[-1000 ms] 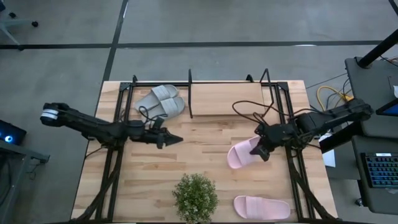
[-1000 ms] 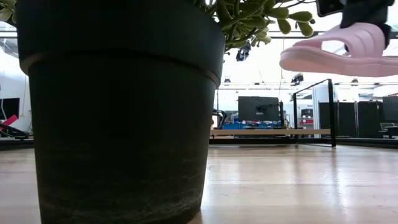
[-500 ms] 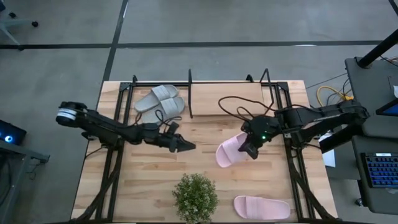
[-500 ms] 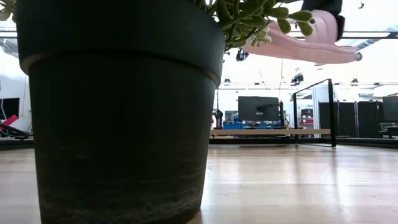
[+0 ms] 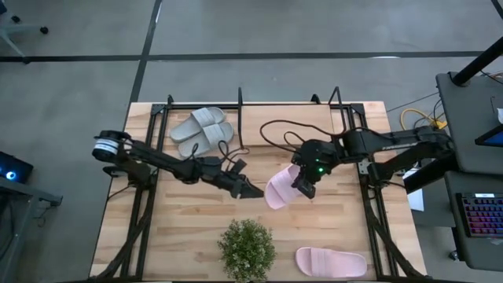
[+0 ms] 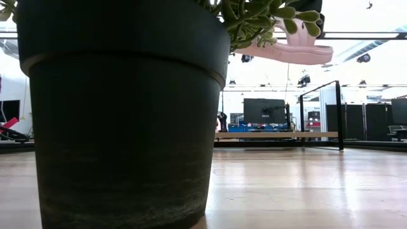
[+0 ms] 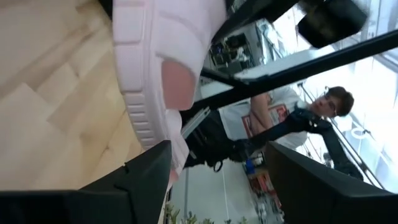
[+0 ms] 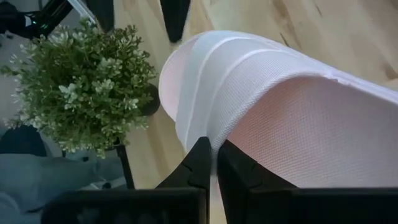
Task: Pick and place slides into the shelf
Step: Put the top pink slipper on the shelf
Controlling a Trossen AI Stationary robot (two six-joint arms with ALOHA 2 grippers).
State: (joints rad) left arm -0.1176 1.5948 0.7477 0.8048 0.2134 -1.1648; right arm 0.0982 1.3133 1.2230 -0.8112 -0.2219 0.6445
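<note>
Pink slide in mid-air, set up for a handover

Right gripper (image 5: pixel 302 187) is pinched on the strap of the pale pink soft slide (image 5: pixel 280 189), holding it clear of the plank table (image 5: pixel 181 228); left gripper (image 5: pixel 253 192), fingers apart, noses in at its toe, likely to receive it for the light-wood shelf (image 5: pixel 283 126), where the grey pair (image 5: pixel 203 128) sits.

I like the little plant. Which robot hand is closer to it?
Left. The left gripper hovers just behind the plant; the right gripper, shut on the pink slide, is farther off to the plant's right.
</note>
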